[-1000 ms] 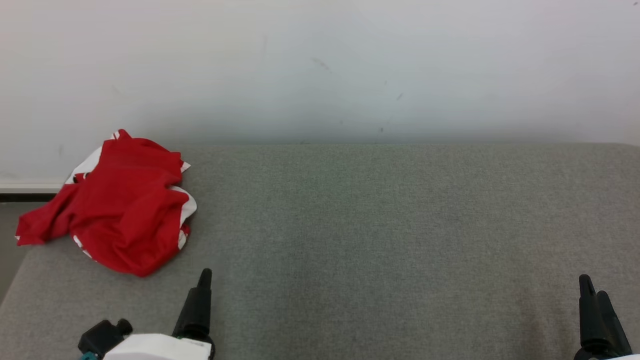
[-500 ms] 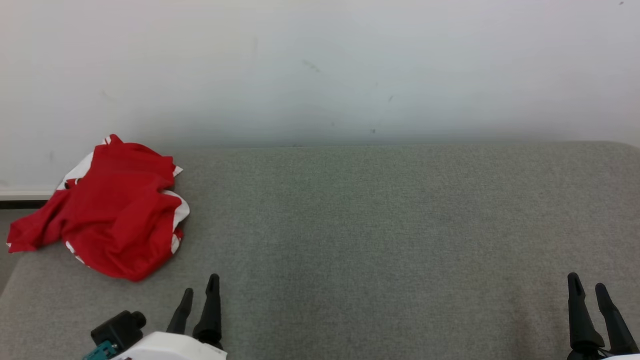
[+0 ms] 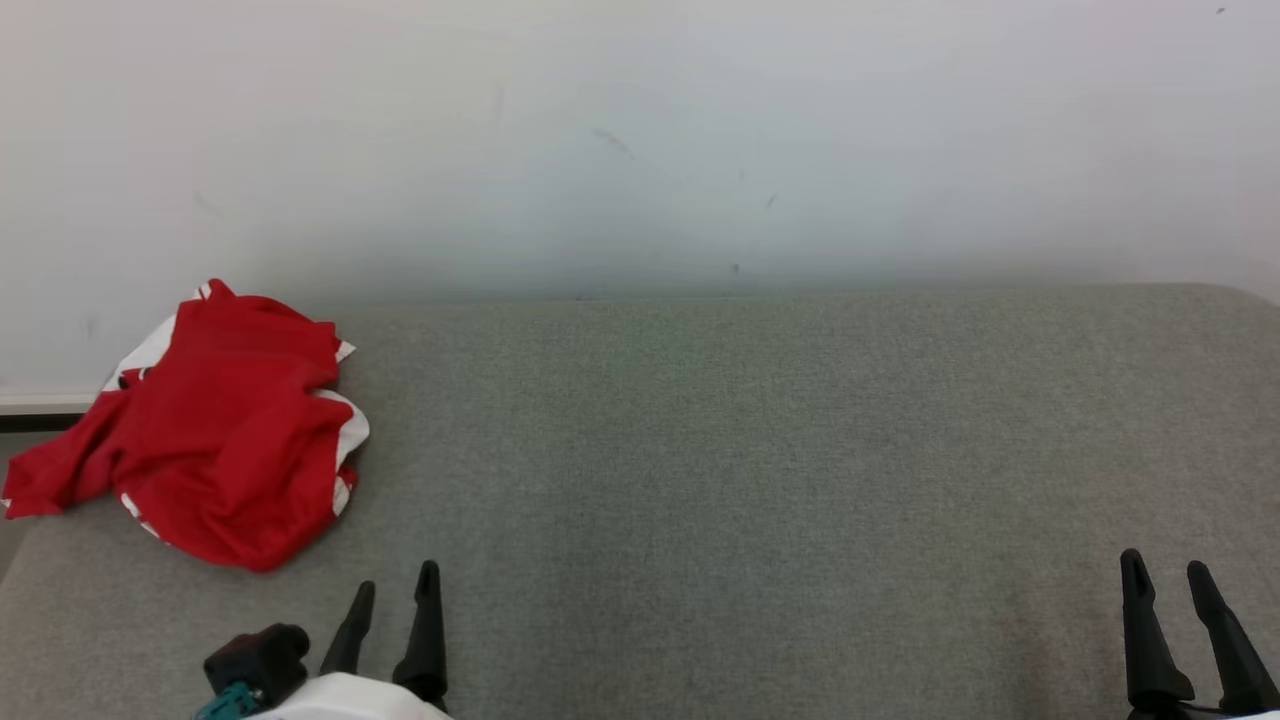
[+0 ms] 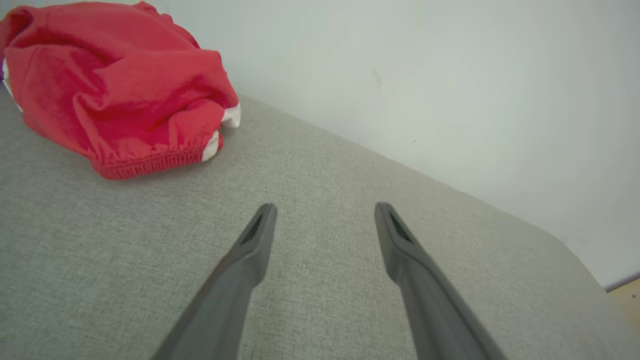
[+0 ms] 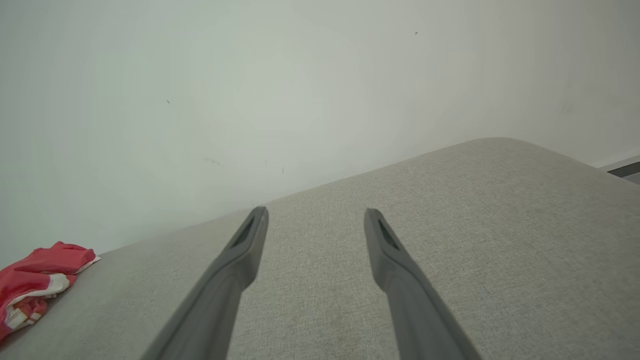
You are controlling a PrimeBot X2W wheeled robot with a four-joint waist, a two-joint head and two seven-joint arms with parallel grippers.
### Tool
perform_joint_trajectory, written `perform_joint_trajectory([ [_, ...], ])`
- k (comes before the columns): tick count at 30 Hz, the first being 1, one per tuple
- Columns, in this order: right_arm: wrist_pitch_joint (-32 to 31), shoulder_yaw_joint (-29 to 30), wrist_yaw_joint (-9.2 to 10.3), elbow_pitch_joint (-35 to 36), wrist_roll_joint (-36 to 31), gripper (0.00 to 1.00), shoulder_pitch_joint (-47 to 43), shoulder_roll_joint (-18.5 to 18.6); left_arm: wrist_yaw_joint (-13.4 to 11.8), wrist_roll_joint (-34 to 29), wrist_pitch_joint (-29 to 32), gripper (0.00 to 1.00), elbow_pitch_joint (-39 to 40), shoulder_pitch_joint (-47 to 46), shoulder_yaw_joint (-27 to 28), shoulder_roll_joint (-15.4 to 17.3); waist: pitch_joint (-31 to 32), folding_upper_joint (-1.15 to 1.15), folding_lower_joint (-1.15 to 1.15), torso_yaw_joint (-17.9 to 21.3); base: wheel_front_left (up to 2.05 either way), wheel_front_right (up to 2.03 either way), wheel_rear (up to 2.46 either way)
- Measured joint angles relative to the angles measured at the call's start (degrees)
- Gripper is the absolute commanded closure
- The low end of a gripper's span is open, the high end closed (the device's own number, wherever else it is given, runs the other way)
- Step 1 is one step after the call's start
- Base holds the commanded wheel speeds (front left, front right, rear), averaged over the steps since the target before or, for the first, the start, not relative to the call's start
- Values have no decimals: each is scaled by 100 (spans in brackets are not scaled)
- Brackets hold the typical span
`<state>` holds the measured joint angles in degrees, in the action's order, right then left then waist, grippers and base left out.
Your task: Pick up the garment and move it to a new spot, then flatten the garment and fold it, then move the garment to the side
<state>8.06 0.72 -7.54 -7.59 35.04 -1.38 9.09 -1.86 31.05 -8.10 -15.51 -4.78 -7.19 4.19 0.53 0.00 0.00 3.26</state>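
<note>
The garment [image 3: 215,430] is red with white trim and lies crumpled at the far left of the grey padded surface [image 3: 760,440], one part hanging over the left edge. In the left wrist view the garment [image 4: 115,95] sits up and to the left of my fingers. My left gripper [image 3: 395,585] stands open at the lower left, short of the garment and a little to its right, holding nothing. My right gripper [image 3: 1165,570] is open at the lower right, far from the garment. The right wrist view shows the garment [image 5: 37,280] at its far left edge.
A pale wall [image 3: 640,140] rises right behind the padded surface. The surface's left edge [image 3: 20,560] drops off by the garment, and its right corner [image 5: 575,160] is rounded. A wide stretch of grey fabric lies between the two grippers.
The head view has shifted, sliding the whole scene left and a little down. My left gripper has turned, so both its fingers now show apart. The garment lies as before.
</note>
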Motion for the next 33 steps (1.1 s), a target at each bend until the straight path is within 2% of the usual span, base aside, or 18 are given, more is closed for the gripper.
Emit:
perform_joint_trajectory([
  [14, 193, -38, 0, -102, -679, 0, -47, 51, -182, -840, -172, 0, -48, 96, -52, 157, 36, 0, 0, 107, 0, 0, 0],
  [33, 428, -114, 0, -183, -1373, 0, -114, 47, -359, -1705, -417, 0, -75, 186, -81, 172, 77, 0, 0, 178, 0, 0, 0],
])
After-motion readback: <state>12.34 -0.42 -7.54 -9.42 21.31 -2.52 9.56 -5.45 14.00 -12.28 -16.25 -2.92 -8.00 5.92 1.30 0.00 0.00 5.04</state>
